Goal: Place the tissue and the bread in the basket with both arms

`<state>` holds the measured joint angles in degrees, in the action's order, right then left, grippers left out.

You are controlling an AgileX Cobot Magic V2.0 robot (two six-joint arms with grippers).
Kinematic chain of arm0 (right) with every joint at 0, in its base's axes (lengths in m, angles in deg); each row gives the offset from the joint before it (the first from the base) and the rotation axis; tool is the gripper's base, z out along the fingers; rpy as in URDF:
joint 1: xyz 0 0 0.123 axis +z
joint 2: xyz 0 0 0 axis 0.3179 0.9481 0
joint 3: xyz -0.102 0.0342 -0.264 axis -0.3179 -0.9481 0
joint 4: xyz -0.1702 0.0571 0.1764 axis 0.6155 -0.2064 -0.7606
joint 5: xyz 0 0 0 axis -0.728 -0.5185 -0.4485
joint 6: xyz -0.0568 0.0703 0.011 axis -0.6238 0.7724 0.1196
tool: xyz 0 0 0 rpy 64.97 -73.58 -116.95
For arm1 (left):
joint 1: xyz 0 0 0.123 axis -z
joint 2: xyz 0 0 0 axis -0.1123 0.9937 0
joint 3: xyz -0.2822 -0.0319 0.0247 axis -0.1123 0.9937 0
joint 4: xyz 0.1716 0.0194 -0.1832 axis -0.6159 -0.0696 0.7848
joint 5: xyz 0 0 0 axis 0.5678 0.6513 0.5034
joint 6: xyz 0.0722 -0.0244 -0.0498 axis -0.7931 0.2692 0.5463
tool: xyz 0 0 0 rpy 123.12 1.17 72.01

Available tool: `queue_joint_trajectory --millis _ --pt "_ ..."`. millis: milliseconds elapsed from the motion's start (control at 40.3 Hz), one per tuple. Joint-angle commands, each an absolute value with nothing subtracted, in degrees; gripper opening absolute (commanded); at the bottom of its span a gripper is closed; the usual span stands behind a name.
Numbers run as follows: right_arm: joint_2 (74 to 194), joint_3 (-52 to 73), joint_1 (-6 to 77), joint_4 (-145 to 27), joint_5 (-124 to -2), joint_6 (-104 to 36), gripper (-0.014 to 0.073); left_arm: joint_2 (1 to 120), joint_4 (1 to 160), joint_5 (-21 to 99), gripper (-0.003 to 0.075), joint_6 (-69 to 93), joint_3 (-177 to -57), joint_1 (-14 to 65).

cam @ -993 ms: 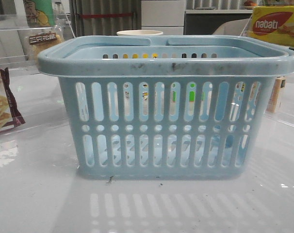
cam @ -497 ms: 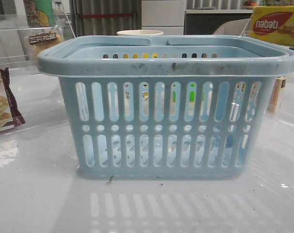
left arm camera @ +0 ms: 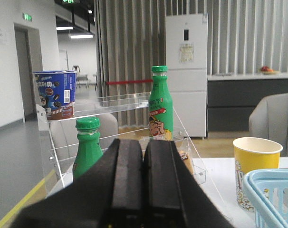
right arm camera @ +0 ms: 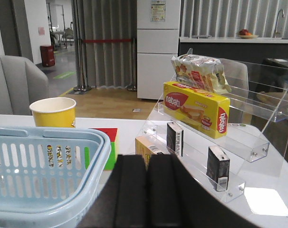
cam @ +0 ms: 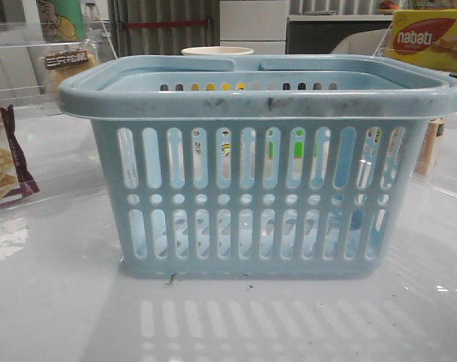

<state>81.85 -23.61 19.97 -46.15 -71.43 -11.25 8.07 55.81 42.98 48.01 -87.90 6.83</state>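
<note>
The pale blue basket (cam: pixel 259 181) stands in the middle of the table and also shows in the right wrist view (right arm camera: pixel 44 166). The bread (cam: pixel 66 60), golden with a brown label band, sits on the clear shelf at the back left; a corner of it shows past the left fingers (left arm camera: pixel 185 160). A small dark tissue pack (right arm camera: pixel 217 167) stands on the right clear shelf, with a second like it (right arm camera: pixel 175 137) beside it. My left gripper (left arm camera: pixel 144 145) is shut and empty. My right gripper (right arm camera: pixel 148 161) is shut and empty, beside the basket's right end.
Left shelf: green bottles (left arm camera: pixel 160 107), a blue cup (left arm camera: pixel 56 92). A yellow paper cup (right arm camera: pixel 53 111) stands behind the basket. Right shelf: a yellow nabati box (right arm camera: pixel 196 107), a snack bag (right arm camera: pixel 198 71). A tan box (right arm camera: pixel 146 145), a red-green block (right arm camera: pixel 108 147) and a maroon-edged cracker bag (cam: pixel 2 154) lie nearby.
</note>
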Motion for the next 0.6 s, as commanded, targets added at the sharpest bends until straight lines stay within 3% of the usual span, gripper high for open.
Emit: queue_joint_trajectory --millis 0,174,397,571 --pt "88.23 -15.5 20.11 -45.25 -72.94 -11.36 0.0069 14.06 55.93 44.36 0.0091 48.56 -94.88 6.95" --pt "97.47 -8.5 20.11 -45.25 -82.19 -11.36 0.0069 22.77 55.93 54.57 0.0091 48.56 -100.51 6.95" --pt "106.03 -8.38 20.11 -45.23 -87.09 -11.36 0.0069 31.45 55.93 65.7 0.0091 48.56 -100.33 6.95" --pt "110.53 -8.49 20.11 -44.31 -87.57 -11.36 0.0069 36.59 56.03 66.05 0.0091 48.56 -100.21 6.95"
